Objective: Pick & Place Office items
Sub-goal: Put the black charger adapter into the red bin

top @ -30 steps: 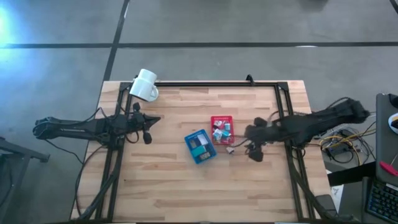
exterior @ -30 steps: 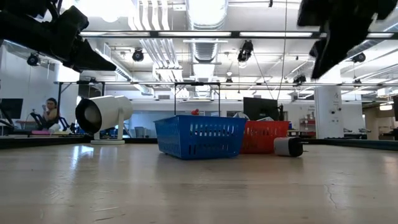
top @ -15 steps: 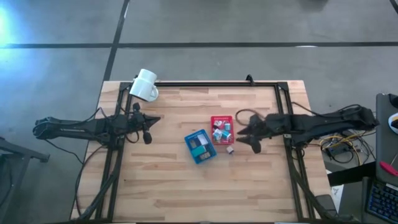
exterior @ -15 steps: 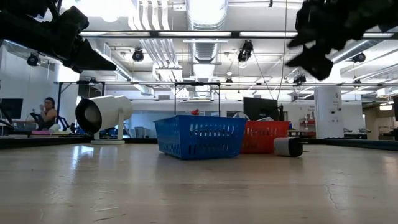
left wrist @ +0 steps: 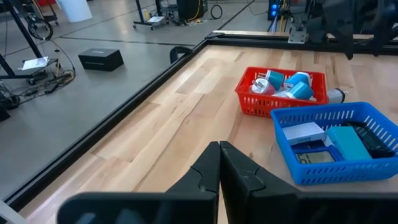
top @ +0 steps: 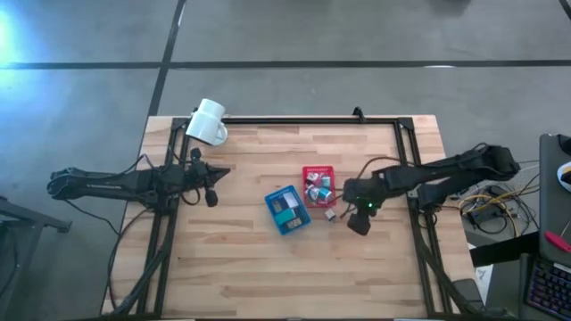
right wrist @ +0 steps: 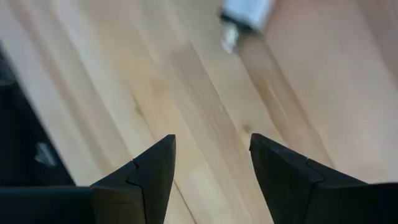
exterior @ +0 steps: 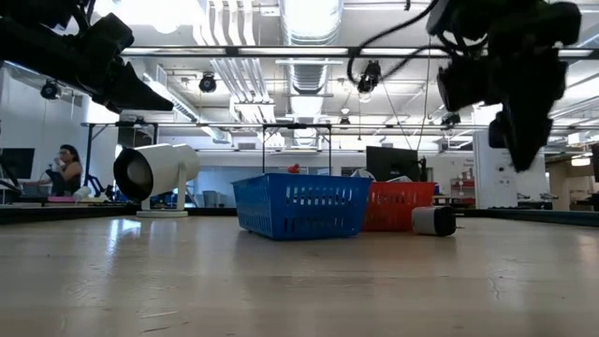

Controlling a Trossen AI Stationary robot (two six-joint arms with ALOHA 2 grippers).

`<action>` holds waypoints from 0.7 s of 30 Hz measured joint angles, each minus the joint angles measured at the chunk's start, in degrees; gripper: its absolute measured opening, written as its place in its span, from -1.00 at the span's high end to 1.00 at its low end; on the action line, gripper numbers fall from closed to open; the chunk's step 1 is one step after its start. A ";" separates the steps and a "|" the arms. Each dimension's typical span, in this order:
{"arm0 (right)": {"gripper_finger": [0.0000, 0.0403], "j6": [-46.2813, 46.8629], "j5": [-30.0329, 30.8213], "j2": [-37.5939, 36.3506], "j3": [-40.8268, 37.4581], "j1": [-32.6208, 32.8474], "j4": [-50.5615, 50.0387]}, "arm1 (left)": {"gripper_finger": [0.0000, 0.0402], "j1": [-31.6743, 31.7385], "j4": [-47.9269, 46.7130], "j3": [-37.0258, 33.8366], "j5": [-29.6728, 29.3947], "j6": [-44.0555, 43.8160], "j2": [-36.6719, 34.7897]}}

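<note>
A: Fig., overhead view. Where is the right tool [top: 357, 223] sitting?

B: It is hovering over the pale wooden plank surface [top: 241, 259], just beside the small red rectangular plastic tray [top: 318, 170], on the side away from the left arm. Its two dark fingers [right wrist: 146, 171] are standing spread, w/ bare wood showing between them in the right wrist view; nothing is being pinched.

A: And the office items?

B: A cluster of small teal, white and pink blocks and clips [top: 318, 186] is lying inside the red tray. One small white-and-dark cylindrical piece [top: 330, 215] is lying loose on the surface, just outside the tray's near corner and close to the right tool, not touching it. The blue rectangular plastic tray [top: 286, 210] is sitting beside the red one, w/ a white block and a teal block [left wrist: 349, 144] lying in it.

A: Left arm?

B: The left tool [top: 211, 194] is waiting near the surface's left edge, well apart from both trays, fingers pressed together, gripping nothing.

A: Other objects?

B: A large white lamp-like cylinder is standing on a round base at the far left corner. In the low view a person [exterior: 65, 168] is sitting in the room beyond.
</note>
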 joint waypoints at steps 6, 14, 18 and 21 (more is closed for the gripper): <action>0.00 1.99 3.10 6.79 3.67 0.62 -5.28 | 0.94 0.00 -0.09 0.00 0.07 -1.02 0.00; 0.00 -0.80 7.54 14.83 9.92 0.30 0.27 | 0.94 0.00 -0.26 0.00 0.07 -1.43 0.00; 0.00 -2.09 10.97 18.67 13.77 -0.01 -0.20 | 0.94 0.00 -0.24 0.00 0.07 -1.39 0.00; 0.00 -2.84 12.10 22.05 15.67 -0.45 -0.60 | 0.94 0.00 -0.24 0.00 0.07 -1.37 0.00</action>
